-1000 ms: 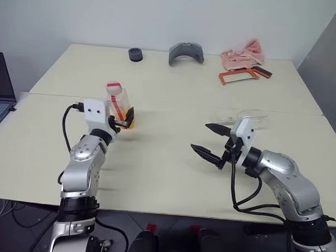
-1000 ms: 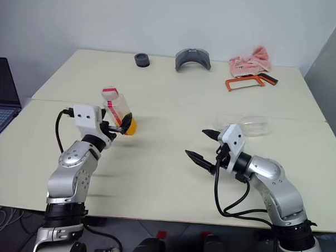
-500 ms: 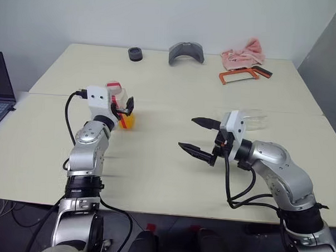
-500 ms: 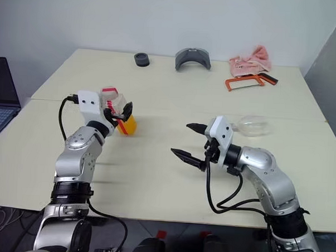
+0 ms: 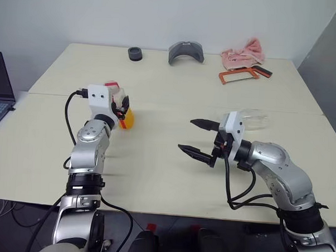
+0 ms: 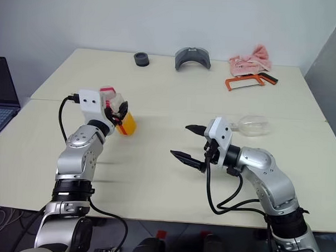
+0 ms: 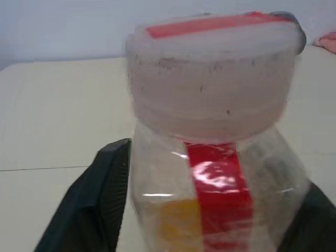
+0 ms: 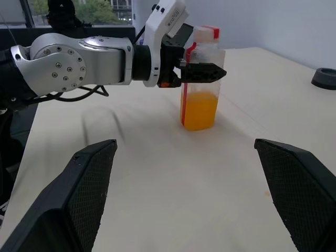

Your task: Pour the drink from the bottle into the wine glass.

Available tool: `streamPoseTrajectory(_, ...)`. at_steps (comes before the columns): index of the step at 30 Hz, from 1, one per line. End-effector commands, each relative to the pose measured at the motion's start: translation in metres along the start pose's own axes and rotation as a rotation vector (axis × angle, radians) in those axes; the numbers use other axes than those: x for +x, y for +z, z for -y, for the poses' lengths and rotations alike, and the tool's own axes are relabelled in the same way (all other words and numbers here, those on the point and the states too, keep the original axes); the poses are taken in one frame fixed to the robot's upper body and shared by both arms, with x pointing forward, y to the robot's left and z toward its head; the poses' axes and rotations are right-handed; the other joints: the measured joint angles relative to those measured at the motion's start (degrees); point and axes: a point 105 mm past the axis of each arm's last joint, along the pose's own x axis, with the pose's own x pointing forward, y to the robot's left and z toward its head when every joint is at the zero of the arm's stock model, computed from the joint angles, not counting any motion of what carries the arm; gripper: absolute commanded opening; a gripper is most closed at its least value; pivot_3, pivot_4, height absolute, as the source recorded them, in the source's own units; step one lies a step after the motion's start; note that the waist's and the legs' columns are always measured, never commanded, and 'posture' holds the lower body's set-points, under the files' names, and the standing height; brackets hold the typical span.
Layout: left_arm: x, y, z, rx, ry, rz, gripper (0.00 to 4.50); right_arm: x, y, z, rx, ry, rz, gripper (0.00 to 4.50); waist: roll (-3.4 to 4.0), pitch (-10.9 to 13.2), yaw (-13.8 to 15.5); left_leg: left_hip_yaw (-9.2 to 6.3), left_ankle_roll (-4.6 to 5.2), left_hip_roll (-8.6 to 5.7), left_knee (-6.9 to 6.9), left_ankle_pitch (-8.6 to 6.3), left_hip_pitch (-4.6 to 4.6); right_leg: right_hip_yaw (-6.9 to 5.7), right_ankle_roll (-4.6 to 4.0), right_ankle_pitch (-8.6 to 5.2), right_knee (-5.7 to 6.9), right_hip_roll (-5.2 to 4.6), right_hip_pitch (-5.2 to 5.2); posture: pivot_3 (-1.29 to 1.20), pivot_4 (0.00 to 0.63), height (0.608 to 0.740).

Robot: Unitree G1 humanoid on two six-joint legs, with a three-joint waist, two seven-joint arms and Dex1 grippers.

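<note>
left gripper [image 6: 122, 110]: a second back its fingers stood wide either side of the bottle [image 6: 119, 114]; now drawn in against the bottle's sides, arm reached further forward.
bottle: was upright, label strip plain to see; now still upright, mostly hidden behind the gripper.
right gripper [image 6: 190, 144]: shifted toward the desk's middle and slightly up; jaws spread as before.

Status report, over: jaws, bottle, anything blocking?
Left gripper jaws closed on small clear plastic bottle of orange drink. Right gripper open. Clear wine glass lying sideways.
</note>
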Motion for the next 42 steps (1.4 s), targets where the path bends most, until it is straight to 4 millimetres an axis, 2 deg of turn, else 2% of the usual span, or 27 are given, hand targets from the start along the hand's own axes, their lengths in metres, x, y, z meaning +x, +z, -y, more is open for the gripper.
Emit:
streamPoseTrajectory(1,0.001,0.025,0.002,0.032,-0.005,0.077,2.04,-0.005,0.011,0.002,-0.027,-0.006,0.027,4.50,-0.01,0.0,0.0,0.00,0.00,0.00,0.00,0.00,-0.01,0.00,0.00,0.00,0.00,0.00,-0.01,0.00,0.150,0.740)
streamPoseTrajectory(3,0.000,0.027,0.003,0.041,-0.007,0.086,1.81,-0.006,0.010,0.002,-0.026,-0.006,0.026,4.50,-0.02,0.0,0.0,-0.01,0.00,0.00,0.00,0.00,-0.02,0.00,0.00,0.00,0.00,0.00,-0.02,0.00,0.150,0.740)
streamPoseTrajectory(9,-0.005,0.036,0.011,0.047,-0.056,0.135,1.81,-0.006,0.013,0.001,-0.037,0.002,0.038,4.50,-0.05,0.0,0.0,-0.02,-0.01,0.00,0.06,0.01,-0.21,-0.01,0.00,0.00,0.02,0.00,-0.19,0.00,0.150,0.740)
streamPoseTrajectory(12,-0.011,0.036,0.029,0.011,-0.186,0.159,1.81,-0.009,0.016,0.002,-0.051,-0.006,0.047,4.50,-0.05,0.0,0.0,-0.05,-0.03,0.01,0.17,0.02,-0.53,-0.01,0.00,0.01,0.08,-0.01,-0.48,0.00,0.150,0.740)
streamPoseTrajectory(17,-0.033,0.041,0.078,-0.058,-0.560,0.208,1.81,-0.030,0.018,0.009,-0.030,-0.084,0.043,4.50,-0.04,0.0,0.1,-0.28,-0.07,0.01,0.75,0.01,-1.27,-0.12,-0.01,0.02,0.11,-0.06,-0.77,0.00,0.150,0.740)
streamPoseTrajectory(21,-0.056,0.043,0.115,-0.037,-0.920,0.182,1.81,-0.044,0.026,0.008,-0.014,-0.126,0.040,4.50,-0.04,0.0,0.1,-0.33,-0.06,-0.06,0.88,0.01,-1.39,-0.14,0.09,0.08,0.09,-0.06,-0.77,0.00,0.150,0.740)
streamPoseTrajectory(23,-0.065,0.042,0.126,-0.003,-1.054,0.161,1.81,-0.045,0.032,0.005,-0.008,-0.132,0.039,4.50,-0.04,0.0,0.1,-0.34,-0.05,-0.05,0.87,0.01,-1.37,-0.14,0.10,0.08,0.12,0.00,-0.76,0.00,0.150,0.740)
streamPoseTrajectory(26,-0.073,0.036,0.142,0.084,-1.244,0.137,1.81,-0.039,0.037,0.004,0.003,-0.140,0.038,4.50,-0.03,0.0,-0.1,-0.30,-0.03,-0.10,0.87,0.00,-1.32,-0.18,0.10,0.08,0.15,0.16,-0.75,0.00,0.150,0.740)
streamPoseTrajectory(29,-0.071,0.035,0.152,0.106,-1.326,0.137,1.81,-0.030,0.039,0.007,0.027,-0.175,0.031,4.50,-0.03,0.0,-0.2,-0.25,-0.02,-0.11,0.88,0.00,-1.27,-0.23,0.10,0.08,0.22,0.21,-0.75,0.00,0.150,0.740)
streamPoseTrajectory(35,-0.070,0.030,0.163,0.136,-1.406,0.138,1.81,-0.014,0.036,0.007,0.026,-0.191,0.009,4.50,-0.03,0.0,-0.1,-0.29,-0.01,-0.09,0.88,0.00,-1.29,-0.19,0.09,0.08,0.25,0.17,-0.77,0.00,0.150,0.740)
streamPoseTrajectory(42,-0.070,0.025,0.164,0.158,-1.434,0.135,1.81,0.001,0.038,0.006,0.032,-0.178,0.028,4.50,-0.03,0.0,-0.2,-0.31,0.00,-0.08,0.90,-0.01,-1.31,-0.21,0.09,0.08,0.25,0.10,-0.78,0.00,0.150,0.740)
